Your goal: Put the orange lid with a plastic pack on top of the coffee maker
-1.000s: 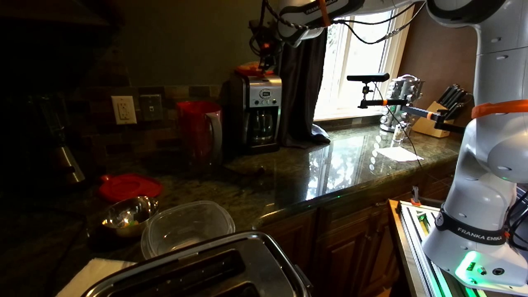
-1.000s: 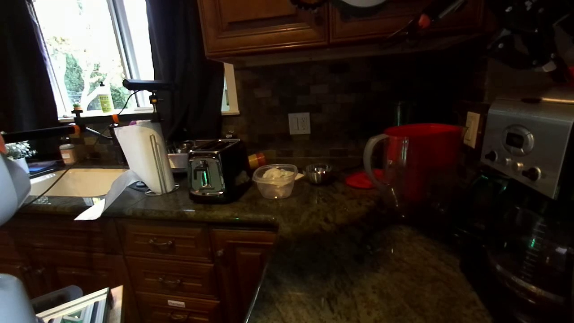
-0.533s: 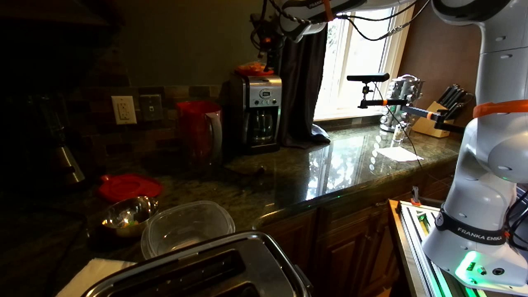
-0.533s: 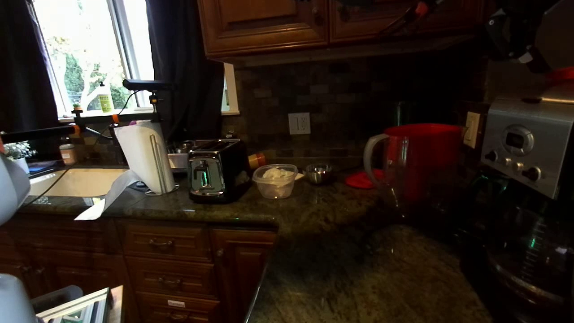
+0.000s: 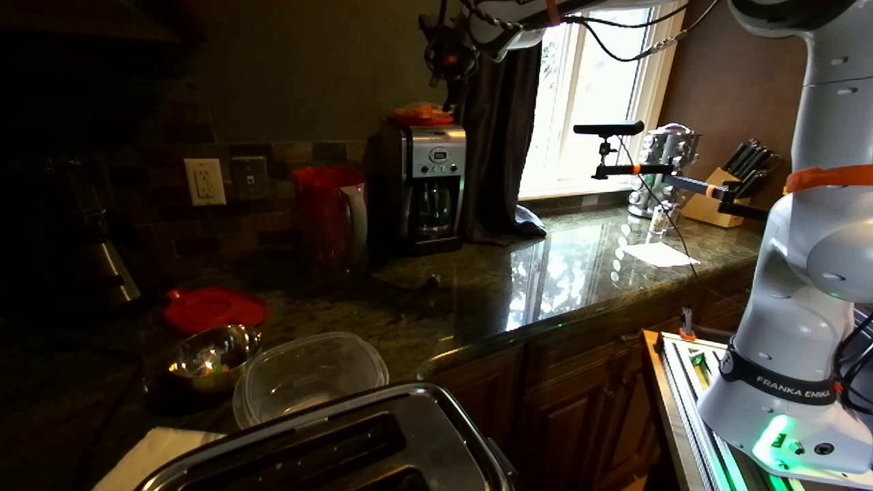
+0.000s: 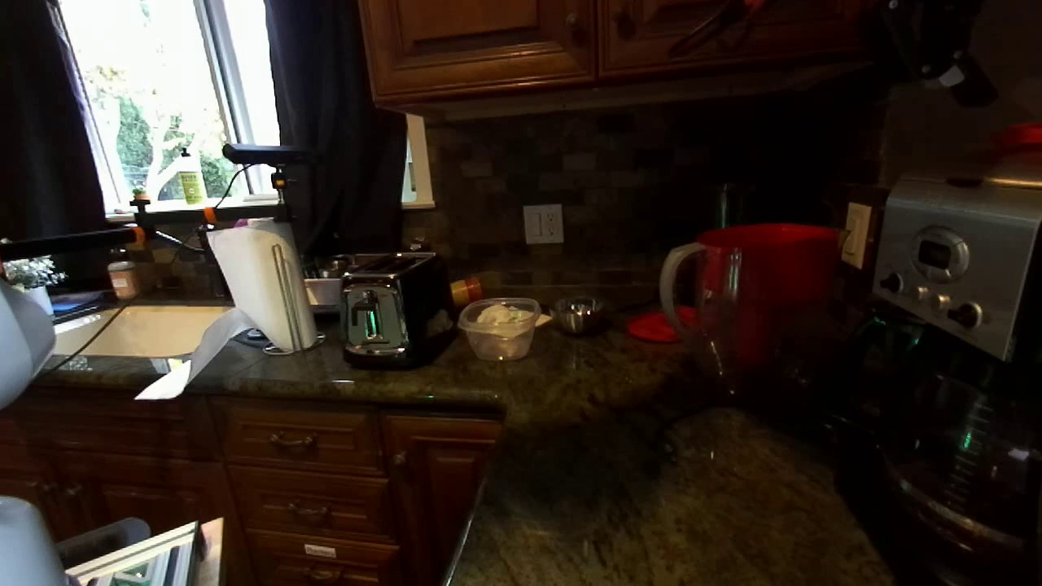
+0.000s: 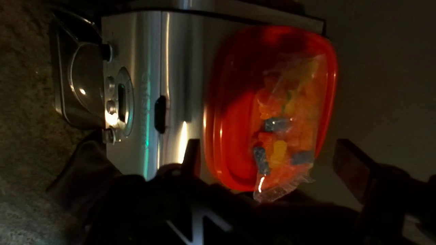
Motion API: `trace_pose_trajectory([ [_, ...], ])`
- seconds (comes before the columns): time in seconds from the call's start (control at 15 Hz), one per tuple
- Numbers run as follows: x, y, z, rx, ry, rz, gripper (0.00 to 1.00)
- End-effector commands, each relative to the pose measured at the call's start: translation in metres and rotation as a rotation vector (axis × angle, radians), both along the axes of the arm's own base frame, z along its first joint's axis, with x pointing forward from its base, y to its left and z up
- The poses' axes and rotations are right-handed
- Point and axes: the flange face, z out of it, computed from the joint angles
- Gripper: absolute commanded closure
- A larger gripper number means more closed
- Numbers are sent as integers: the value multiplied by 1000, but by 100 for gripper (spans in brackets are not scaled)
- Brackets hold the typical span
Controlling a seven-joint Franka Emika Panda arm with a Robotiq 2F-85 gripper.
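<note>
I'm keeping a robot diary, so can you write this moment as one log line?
orange lid: on top of coffee maker | plastic pack: on lid, overhanging | gripper: open, holding nothing

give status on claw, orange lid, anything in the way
Claw open, holding nothing. Orange lid on coffee maker, bearing pack. Nothing seen in the way.

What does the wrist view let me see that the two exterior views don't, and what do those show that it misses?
Only the wrist view: the dark grey pieces inside the clear, crinkly plastic pack.

Only the exterior views: the tall red plastic pitcher, the shiny round metal bowl, the clear plastic tub and the shiny metal toaster.

Shared by all: the boxy silver-and-black coffee maker, the flat orange-red plastic lid on its top, and the speckled stone counter.
</note>
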Motion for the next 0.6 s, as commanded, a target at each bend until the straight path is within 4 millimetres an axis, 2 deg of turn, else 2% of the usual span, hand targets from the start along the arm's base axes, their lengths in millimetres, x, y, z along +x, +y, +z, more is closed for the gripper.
trace_pose_trajectory([
  [0.0, -34, 1, 7, -35, 55, 47, 0],
  [0.2, -43, 6, -5, 3, 138, 102, 0],
  [0.33, -41, 8, -20, 28, 195, 131, 0],
  [0.53, -37, 10, -29, 34, 184, 149, 0],
])
